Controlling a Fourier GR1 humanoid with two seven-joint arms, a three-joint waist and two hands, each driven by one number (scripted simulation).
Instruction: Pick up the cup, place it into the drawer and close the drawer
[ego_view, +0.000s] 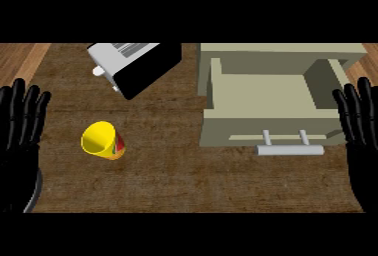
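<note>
A yellow cup (102, 140) with a red and orange side stands upright on the brown counter at the left of centre, its mouth turned upward. To the right stands a grey-green drawer (266, 131), pulled open and with nothing inside, a pale bar handle (289, 149) on its front. My left hand (21, 131) rests open at the left edge, fingers up, a short way left of the cup. At the right edge my right hand (359, 125) also rests open, fingers up, just beside the drawer's right wall. Neither hand holds anything.
A white and black toaster (133, 64) sits tilted at the back, left of the drawer cabinet (280, 50). Wooden floor shows past the counter's left and right upper corners. Bare counter lies between the cup and the drawer.
</note>
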